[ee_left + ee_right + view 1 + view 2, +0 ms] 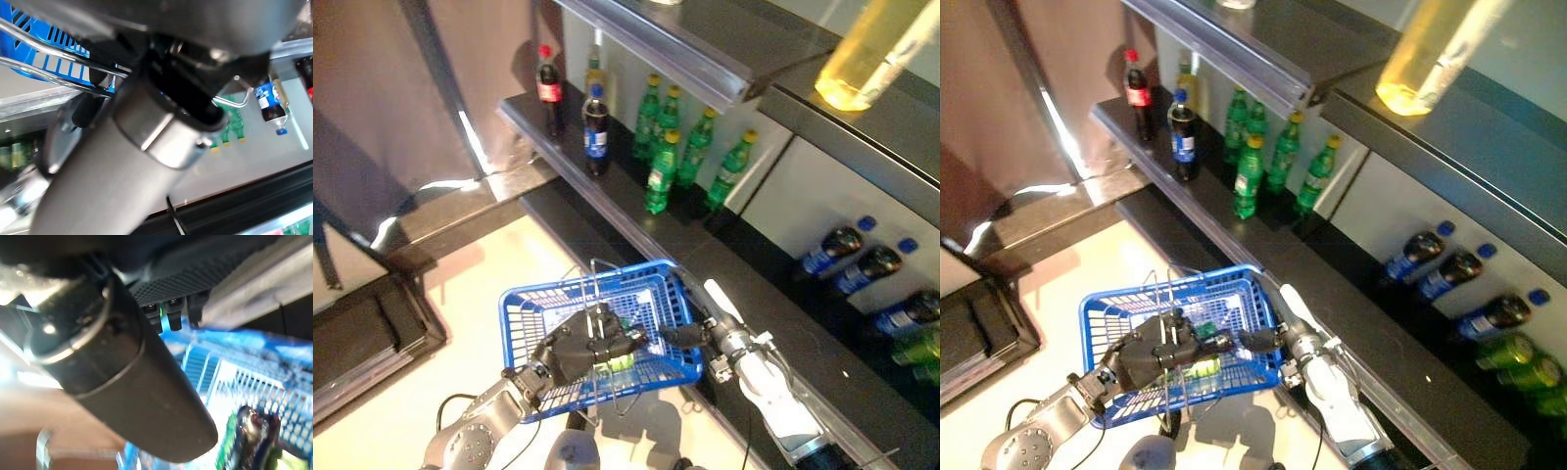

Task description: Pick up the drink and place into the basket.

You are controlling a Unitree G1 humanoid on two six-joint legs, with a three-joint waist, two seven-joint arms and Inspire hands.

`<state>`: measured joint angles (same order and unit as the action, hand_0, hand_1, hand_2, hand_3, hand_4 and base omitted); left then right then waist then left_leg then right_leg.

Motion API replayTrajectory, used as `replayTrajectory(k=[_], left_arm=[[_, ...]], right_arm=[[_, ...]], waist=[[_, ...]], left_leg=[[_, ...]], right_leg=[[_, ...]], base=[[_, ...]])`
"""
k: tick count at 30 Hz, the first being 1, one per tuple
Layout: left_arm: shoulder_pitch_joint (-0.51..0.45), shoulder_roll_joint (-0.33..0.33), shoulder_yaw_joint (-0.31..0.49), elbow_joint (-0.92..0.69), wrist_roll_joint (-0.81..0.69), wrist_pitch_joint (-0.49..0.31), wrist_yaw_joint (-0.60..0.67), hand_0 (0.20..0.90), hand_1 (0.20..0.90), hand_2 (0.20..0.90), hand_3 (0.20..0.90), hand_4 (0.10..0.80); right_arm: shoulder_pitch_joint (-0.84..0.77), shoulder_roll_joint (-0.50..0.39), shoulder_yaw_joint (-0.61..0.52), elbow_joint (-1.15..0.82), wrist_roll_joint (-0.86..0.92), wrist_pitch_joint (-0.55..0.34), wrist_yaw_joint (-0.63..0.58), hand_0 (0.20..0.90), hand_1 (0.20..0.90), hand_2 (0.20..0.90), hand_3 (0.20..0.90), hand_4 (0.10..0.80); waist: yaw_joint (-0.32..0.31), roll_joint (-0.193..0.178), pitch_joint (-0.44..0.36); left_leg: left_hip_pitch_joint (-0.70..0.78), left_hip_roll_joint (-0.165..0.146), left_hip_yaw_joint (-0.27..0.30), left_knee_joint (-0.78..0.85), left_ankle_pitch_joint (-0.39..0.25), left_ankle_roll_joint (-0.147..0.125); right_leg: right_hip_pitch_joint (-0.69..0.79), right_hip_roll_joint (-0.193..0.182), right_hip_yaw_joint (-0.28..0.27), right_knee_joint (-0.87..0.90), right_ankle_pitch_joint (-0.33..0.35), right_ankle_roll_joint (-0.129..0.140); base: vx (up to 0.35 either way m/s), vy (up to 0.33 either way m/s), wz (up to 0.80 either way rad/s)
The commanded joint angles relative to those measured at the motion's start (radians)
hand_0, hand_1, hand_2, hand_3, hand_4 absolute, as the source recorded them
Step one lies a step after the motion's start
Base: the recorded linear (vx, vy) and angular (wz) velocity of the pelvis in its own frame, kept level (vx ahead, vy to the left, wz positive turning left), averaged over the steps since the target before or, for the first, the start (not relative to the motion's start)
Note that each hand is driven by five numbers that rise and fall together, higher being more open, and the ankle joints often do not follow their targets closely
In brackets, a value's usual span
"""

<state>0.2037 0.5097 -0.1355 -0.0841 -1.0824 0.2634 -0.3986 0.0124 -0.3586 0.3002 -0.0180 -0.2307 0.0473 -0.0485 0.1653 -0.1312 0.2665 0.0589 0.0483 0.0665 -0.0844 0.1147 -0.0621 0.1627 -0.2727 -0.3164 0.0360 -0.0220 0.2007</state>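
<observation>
My left hand [590,345] carries a blue plastic basket [530,313] in front of a dark shelf unit, its fingers curled round the wire handles [596,284]. A green drink bottle [620,361] lies on the basket floor, partly hidden under that hand. It also shows in the right wrist view as the bottle [248,433] on the blue mesh. My right hand [688,336] hovers at the basket's right rim. Its fingers are relaxed and reach over the rim with nothing in them.
The shelf [607,206] behind the basket holds several upright green bottles [663,166] and two dark cola bottles [596,129]. Lower right, more bottles [864,266] stand upright. A yellow bottle [873,49] sits on the upper shelf. A dark step [372,333] lies at the left.
</observation>
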Motion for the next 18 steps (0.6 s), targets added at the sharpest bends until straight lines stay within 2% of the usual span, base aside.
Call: replayTrajectory(k=[1, 6, 9, 12, 13, 18], left_arm=[[-0.191, -0.162, 0.089, -0.244, -0.159, -0.316, -0.156, 0.300, 0.300, 0.300, 0.200, 0.100], [-0.149, -0.159, 0.135, -0.192, -0.133, -0.352, -0.101, 0.300, 0.300, 0.300, 0.200, 0.100], [-0.090, -0.164, 0.203, -0.098, -0.100, -0.369, -0.074, 0.300, 0.300, 0.300, 0.200, 0.100], [-0.070, -0.166, 0.232, -0.039, -0.072, -0.373, -0.045, 0.300, 0.300, 0.300, 0.200, 0.100], [-0.058, -0.166, 0.248, 0.004, -0.058, -0.392, -0.032, 0.300, 0.300, 0.300, 0.200, 0.100], [-0.057, -0.170, 0.279, 0.154, 0.020, -0.396, 0.039, 0.300, 0.300, 0.300, 0.200, 0.100]], right_arm=[[0.004, -0.091, -0.058, -0.055, 0.075, -0.132, -0.095, 0.900, 0.900, 0.900, 0.900, 0.800], [0.071, -0.076, -0.157, -0.058, 0.175, -0.181, -0.119, 0.900, 0.900, 0.900, 0.900, 0.800], [0.165, -0.043, -0.275, -0.027, 0.270, -0.239, -0.129, 0.900, 0.900, 0.900, 0.900, 0.800], [0.204, -0.024, -0.334, 0.011, 0.337, -0.244, -0.160, 0.900, 0.900, 0.900, 0.900, 0.800], [0.222, -0.004, -0.366, 0.055, 0.360, -0.285, -0.161, 0.900, 0.900, 0.900, 0.900, 0.800], [0.234, 0.045, -0.443, 0.198, 0.483, -0.305, -0.189, 0.900, 0.900, 0.900, 0.900, 0.800]], waist=[[-0.002, 0.075, -0.188], [-0.031, 0.078, -0.176], [-0.067, 0.078, -0.161], [-0.087, 0.080, -0.155], [-0.099, 0.081, -0.148], [-0.130, 0.078, -0.138]], left_leg=[[0.104, -0.023, 0.050, -0.003, -0.119, 0.078], [0.109, -0.031, 0.088, 0.011, -0.140, 0.088], [0.105, -0.044, 0.131, 0.023, -0.158, 0.097], [0.104, -0.052, 0.151, 0.017, -0.160, 0.100], [0.106, -0.056, 0.159, 0.013, -0.164, 0.100], [0.100, -0.057, 0.209, 0.006, -0.171, 0.094]], right_leg=[[-0.075, -0.006, 0.001, 0.157, 0.091, 0.046], [-0.106, -0.026, 0.023, 0.167, 0.117, 0.057], [-0.137, -0.051, 0.040, 0.177, 0.158, 0.061], [-0.152, -0.059, 0.053, 0.180, 0.182, 0.061], [-0.163, -0.065, 0.064, 0.188, 0.194, 0.061], [-0.202, -0.076, 0.091, 0.180, 0.253, 0.061]], base=[[0.039, 0.050, -0.38], [0.051, 0.067, -0.44], [0.076, 0.142, -0.52], [0.042, 0.127, -0.53], [0.035, 0.143, -0.49], [-0.005, 0.104, -0.57]])
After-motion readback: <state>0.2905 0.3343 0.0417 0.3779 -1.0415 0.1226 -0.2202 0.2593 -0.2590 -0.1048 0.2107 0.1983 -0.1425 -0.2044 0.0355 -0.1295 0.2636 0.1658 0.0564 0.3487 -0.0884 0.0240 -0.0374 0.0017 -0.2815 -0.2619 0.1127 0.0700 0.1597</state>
